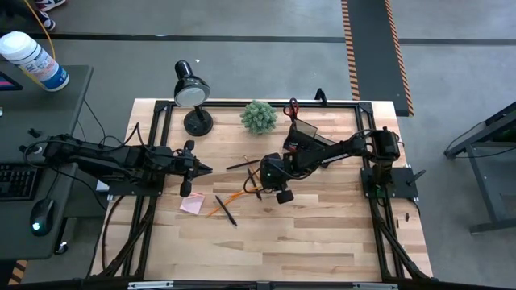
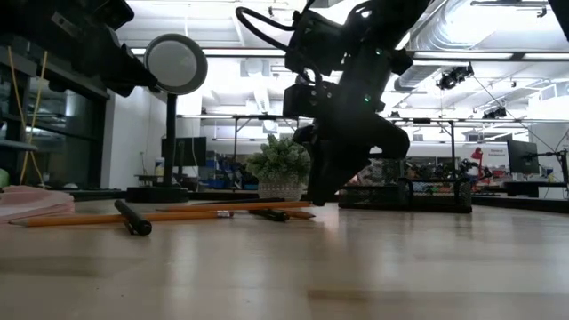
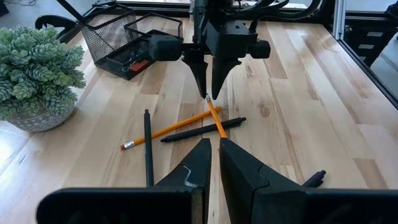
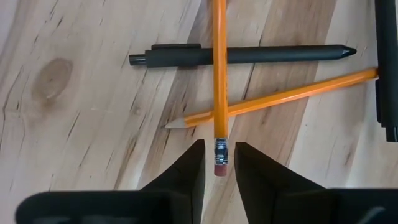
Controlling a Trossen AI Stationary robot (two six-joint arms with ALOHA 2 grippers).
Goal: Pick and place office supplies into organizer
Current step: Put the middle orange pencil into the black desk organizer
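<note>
Right wrist view: right hand [image 4: 217, 163] narrowly parted, seemingly astride orange pencil [image 4: 219, 81]; bare table [image 4: 74, 124] alongside.

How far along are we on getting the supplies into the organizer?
Early. The mesh organizer already holds scissors and a few small items. The right hand is down over an orange pencil's eraser end, not yet gripping. Still loose on the table: a second pencil, black pens, pink sticky pad. The left hand hovers nearby, empty.

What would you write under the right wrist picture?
Right gripper closing around an orange pencil's eraser end, above a black pen.
</note>
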